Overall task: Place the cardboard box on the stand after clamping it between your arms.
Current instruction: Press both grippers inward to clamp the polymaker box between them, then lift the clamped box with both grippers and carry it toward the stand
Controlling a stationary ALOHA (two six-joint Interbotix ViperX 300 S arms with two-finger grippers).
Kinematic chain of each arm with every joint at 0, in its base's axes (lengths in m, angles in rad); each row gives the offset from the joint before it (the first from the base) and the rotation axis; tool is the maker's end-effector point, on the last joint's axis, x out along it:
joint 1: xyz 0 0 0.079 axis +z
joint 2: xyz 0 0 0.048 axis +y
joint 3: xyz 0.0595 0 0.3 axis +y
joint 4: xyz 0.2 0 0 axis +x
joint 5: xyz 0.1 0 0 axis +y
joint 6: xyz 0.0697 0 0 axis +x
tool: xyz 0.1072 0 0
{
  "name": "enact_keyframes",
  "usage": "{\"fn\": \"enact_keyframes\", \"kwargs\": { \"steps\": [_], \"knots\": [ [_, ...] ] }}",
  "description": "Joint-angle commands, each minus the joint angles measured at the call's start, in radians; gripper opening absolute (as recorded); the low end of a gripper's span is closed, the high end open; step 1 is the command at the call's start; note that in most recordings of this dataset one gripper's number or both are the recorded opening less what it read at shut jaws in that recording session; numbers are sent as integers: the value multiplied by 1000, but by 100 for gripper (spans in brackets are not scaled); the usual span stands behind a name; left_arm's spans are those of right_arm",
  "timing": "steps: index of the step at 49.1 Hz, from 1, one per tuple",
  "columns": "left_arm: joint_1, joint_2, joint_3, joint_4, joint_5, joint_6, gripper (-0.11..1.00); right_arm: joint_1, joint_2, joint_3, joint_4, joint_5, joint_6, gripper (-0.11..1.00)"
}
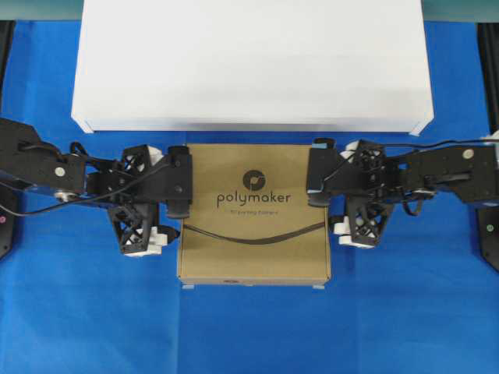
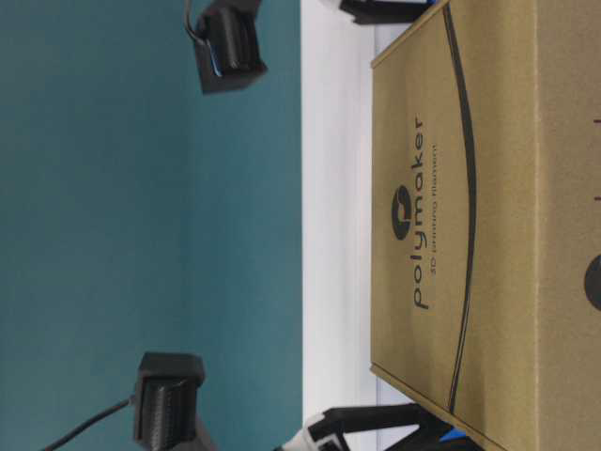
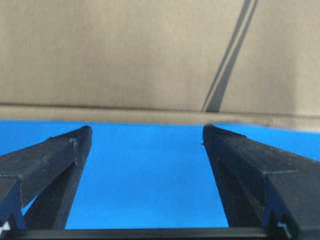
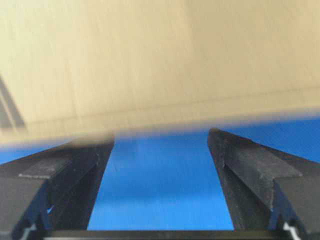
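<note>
The brown cardboard box (image 1: 254, 214), printed "polymaker", lies on the blue cloth just in front of the white stand (image 1: 253, 66). My left gripper (image 1: 179, 183) stands open against the box's left side. My right gripper (image 1: 318, 175) stands open against its right side. In the left wrist view the open gripper (image 3: 147, 131) faces the box wall (image 3: 125, 55), with only cloth between its fingers. The right wrist view shows that open gripper (image 4: 160, 137) at the blurred box side (image 4: 160, 60), which covers one fingertip. From table level the box (image 2: 488, 216) fills the right part of the view in front of the stand (image 2: 333, 188).
Blue cloth (image 1: 249, 335) covers the table around the box. The stand's front edge runs a short way behind the box's rear edge. Black arm bases sit at the far left (image 1: 6, 226) and far right (image 1: 490, 234) edges.
</note>
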Motion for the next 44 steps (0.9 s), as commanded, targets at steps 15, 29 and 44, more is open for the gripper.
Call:
{"fn": "enact_keyframes", "kwargs": {
  "steps": [15,29,44],
  "knots": [
    [6,28,-52,3,-23,9,86,0,17,-51,-2,-34,-21,99],
    [6,40,-83,3,-32,2,86,-8,14,-63,-2,-32,-25,99],
    [2,-21,-209,3,109,-11,86,-8,-83,-144,8,87,-21,99]
  ]
}}
